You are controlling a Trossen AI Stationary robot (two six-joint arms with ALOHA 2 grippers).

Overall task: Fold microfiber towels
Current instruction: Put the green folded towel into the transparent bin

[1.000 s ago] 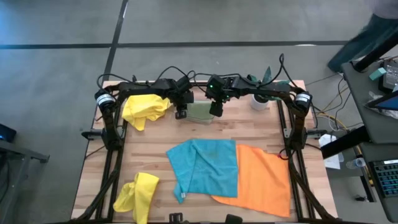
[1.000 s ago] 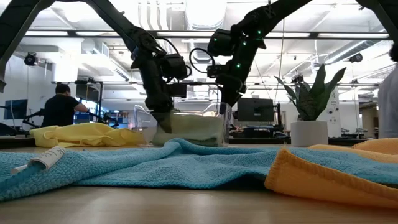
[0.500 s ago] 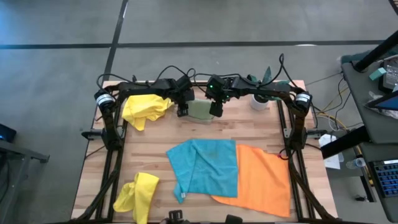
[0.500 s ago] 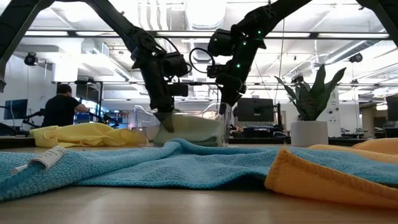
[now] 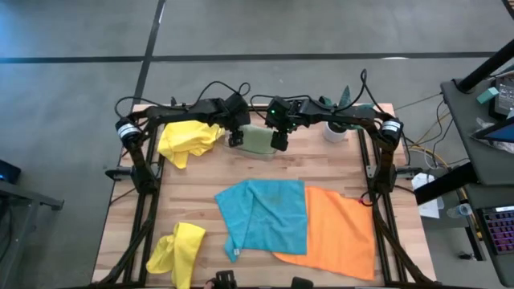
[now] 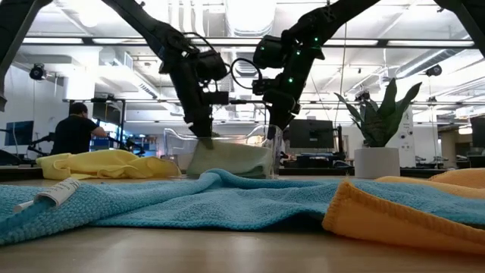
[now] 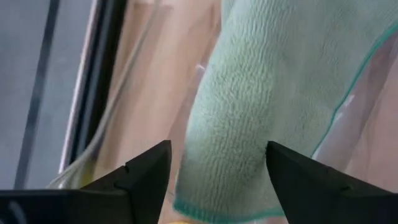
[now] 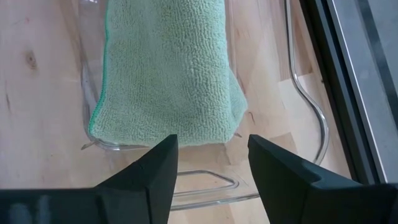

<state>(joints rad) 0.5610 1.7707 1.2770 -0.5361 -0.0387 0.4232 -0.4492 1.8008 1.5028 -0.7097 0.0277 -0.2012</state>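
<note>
A folded sage green towel [image 5: 257, 143] lies flat in a clear plastic tray [image 8: 205, 186] at the table's far middle. My left gripper [image 7: 217, 146] stands open just above the towel's left end [image 6: 198, 152]. My right gripper [image 8: 211, 140] stands open above the tray's right end, with the towel's end [image 8: 186, 130] showing beyond its fingers. A turquoise towel [image 5: 265, 213], partly folded over, and an orange towel [image 5: 337, 229] lie spread on the near half of the table. One yellow towel [image 5: 186, 140] lies crumpled at the far left, another [image 5: 177, 250] at the near left.
A small plant in a white pot [image 5: 336, 128] stands at the far right, close behind the right arm. The wooden table's middle strip [image 5: 201, 181], between the tray and the spread towels, is bare. A person [image 6: 74, 133] sits far off in the room behind.
My left gripper has opened and let go of the green towel's left end, then risen a little above the tray. The towel stays lying in the tray. My right gripper has kept still.
</note>
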